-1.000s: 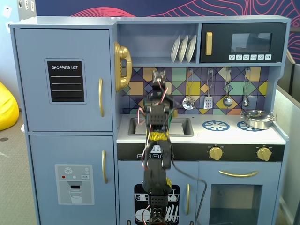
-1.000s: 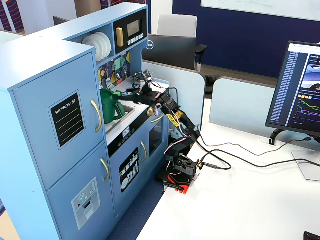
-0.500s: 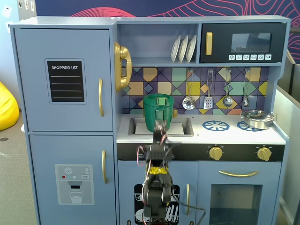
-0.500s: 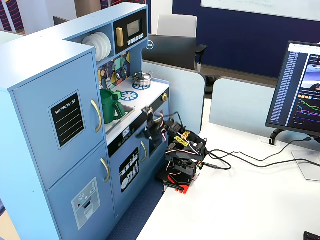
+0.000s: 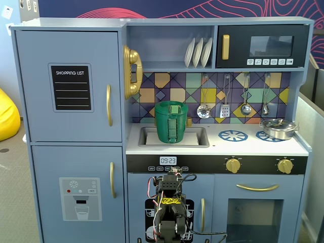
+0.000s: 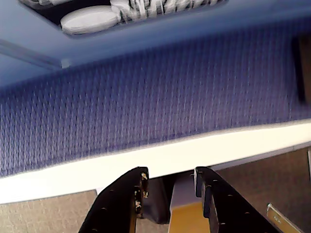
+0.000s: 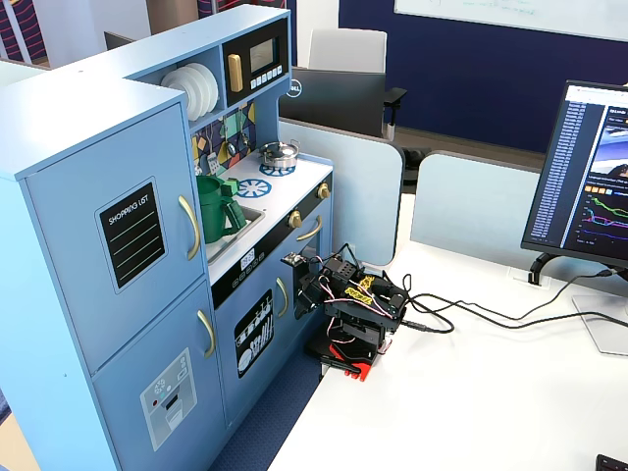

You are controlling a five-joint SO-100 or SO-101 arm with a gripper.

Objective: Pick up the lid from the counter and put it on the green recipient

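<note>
The green recipient (image 5: 171, 130) stands upright in the sink (image 5: 196, 137) of the toy kitchen, its ribbed strap handle facing the camera; it also shows in the other fixed view (image 7: 218, 208). No lid lies on top of the recipient's mouth. My arm (image 5: 169, 212) is folded low in front of the kitchen, well below the counter. My gripper (image 7: 302, 283) is by the cabinet front. In the wrist view the gripper (image 6: 170, 174) has its jaws apart and empty, over blue carpet and the white table edge.
A silver metal pot (image 5: 277, 127) sits on the right burner, and a blue burner ring (image 5: 233, 135) is to its left. Utensils (image 5: 225, 109) hang on the back wall. A monitor (image 7: 589, 177) and cables (image 7: 471, 314) are on the white table behind the arm.
</note>
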